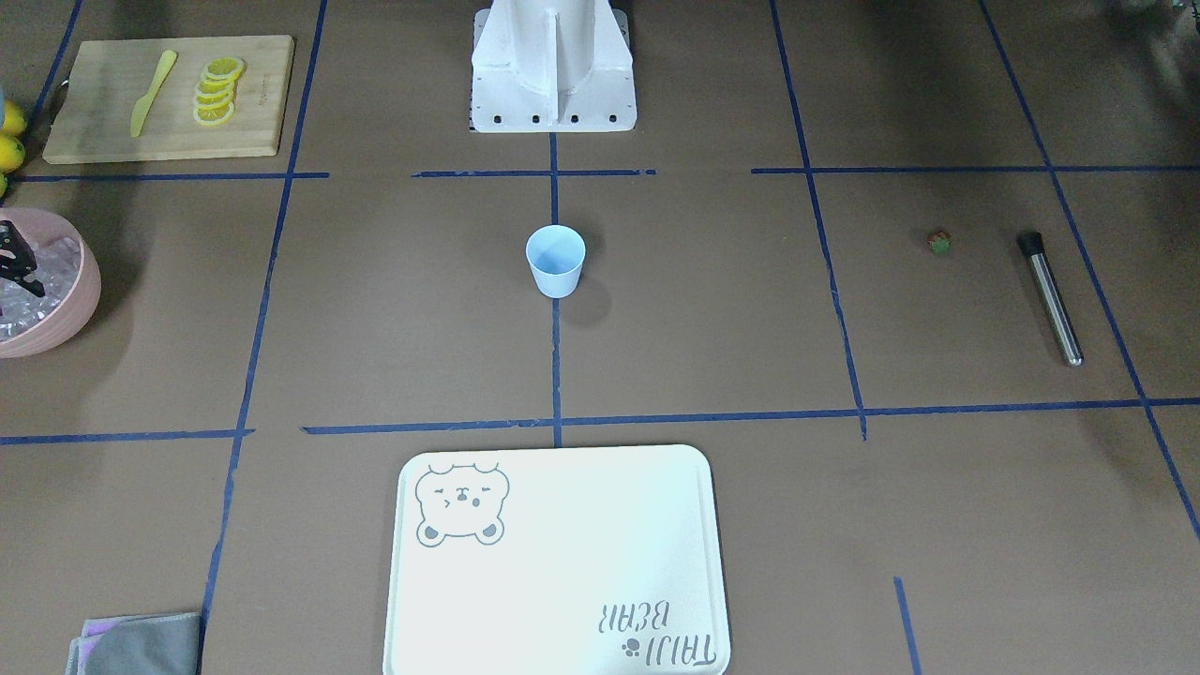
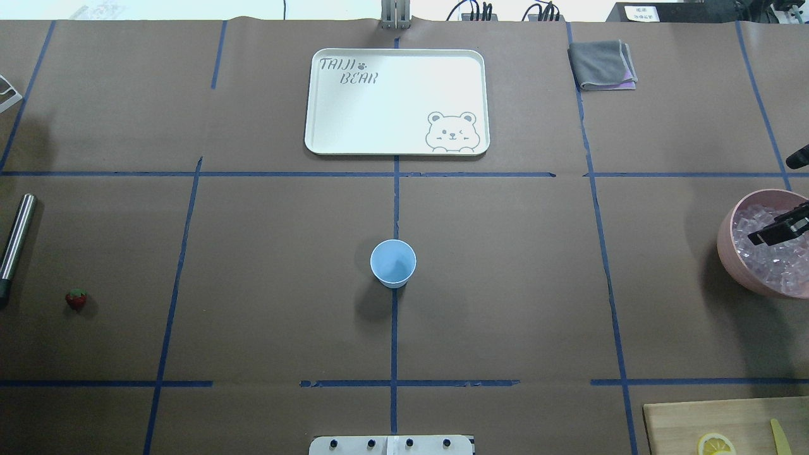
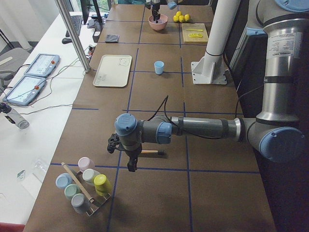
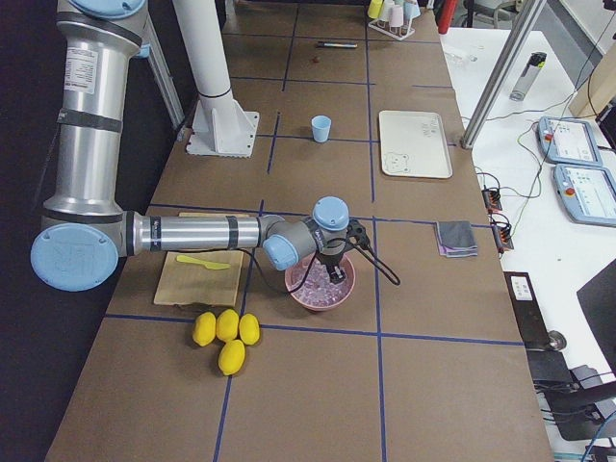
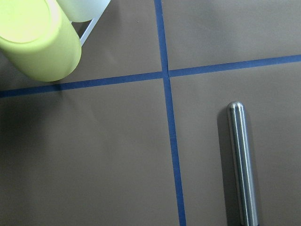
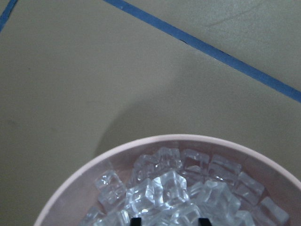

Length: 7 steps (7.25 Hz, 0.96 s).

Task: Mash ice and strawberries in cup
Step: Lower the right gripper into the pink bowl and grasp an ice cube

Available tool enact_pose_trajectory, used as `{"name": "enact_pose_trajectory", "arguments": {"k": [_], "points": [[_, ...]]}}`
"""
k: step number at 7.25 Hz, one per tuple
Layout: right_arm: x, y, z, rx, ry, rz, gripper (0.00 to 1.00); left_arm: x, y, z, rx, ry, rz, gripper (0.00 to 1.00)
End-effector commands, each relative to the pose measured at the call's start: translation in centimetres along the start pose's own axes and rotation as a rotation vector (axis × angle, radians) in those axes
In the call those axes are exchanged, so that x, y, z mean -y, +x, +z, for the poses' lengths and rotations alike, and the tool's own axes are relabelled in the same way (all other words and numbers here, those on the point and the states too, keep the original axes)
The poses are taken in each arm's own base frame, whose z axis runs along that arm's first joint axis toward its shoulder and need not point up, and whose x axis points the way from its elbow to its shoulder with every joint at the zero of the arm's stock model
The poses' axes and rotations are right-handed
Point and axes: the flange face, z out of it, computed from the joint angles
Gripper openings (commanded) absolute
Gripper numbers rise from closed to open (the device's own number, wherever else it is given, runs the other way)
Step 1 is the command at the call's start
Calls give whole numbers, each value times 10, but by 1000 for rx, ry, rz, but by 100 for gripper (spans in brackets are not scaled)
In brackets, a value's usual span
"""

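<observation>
While you look down from the overhead view, the only writing that you can read is "TAIJI BEAR" on the white tray (image 2: 392, 114), which also carries a winking bear drawing in its corner. The tray lies at 12 o'clock from the cup (image 2: 393, 262), well apart from it. A faint mark near the edge of the wooden board (image 1: 112, 141) is too small to read. The cup stands upright on the blue tape line at the table's middle. The strawberry (image 2: 76, 299) lies on the bare table far out at 9 o'clock from the cup, with the steel rod (image 2: 17, 230) near it at its 11 o'clock. At 3 o'clock from the cup, near the table's edge, you have the pink bowl (image 2: 727, 234) heaped with ice (image 2: 777, 259). Your right gripper (image 2: 755, 237) hangs over that bowl, and its wrist view shows both dark fingertips (image 6: 136, 220) set apart at the top of the heap, cubes lying between them. Whether they touch a cube cannot be told. Your left gripper (image 3: 131, 166) points down over the table beside the rod, and how far it is spread cannot be told.
</observation>
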Motion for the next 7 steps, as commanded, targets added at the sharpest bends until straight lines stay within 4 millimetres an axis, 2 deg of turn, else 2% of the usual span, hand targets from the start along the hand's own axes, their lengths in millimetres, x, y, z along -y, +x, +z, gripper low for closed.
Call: {"name": "enact_pose_trajectory", "arguments": {"k": [1, 3, 4, 5, 6, 7], "points": [[3, -1, -1, 3, 0, 0, 3, 0, 0, 0, -2, 0, 0, 100], [14, -4, -8, 7, 19, -3, 2, 0, 0, 0, 0, 0, 0, 100], [47, 3, -36, -12, 53, 34, 2, 0, 0, 0, 0, 0, 0, 100], [77, -17, -64, -18, 61, 56, 5, 0, 0, 0, -2, 0, 0, 100], [99, -42, -90, -22, 67, 69, 2, 0, 0, 0, -2, 0, 0, 100], [120, -61, -108, -15, 98, 121, 0, 0, 0, 0, -2, 0, 0, 100]]}}
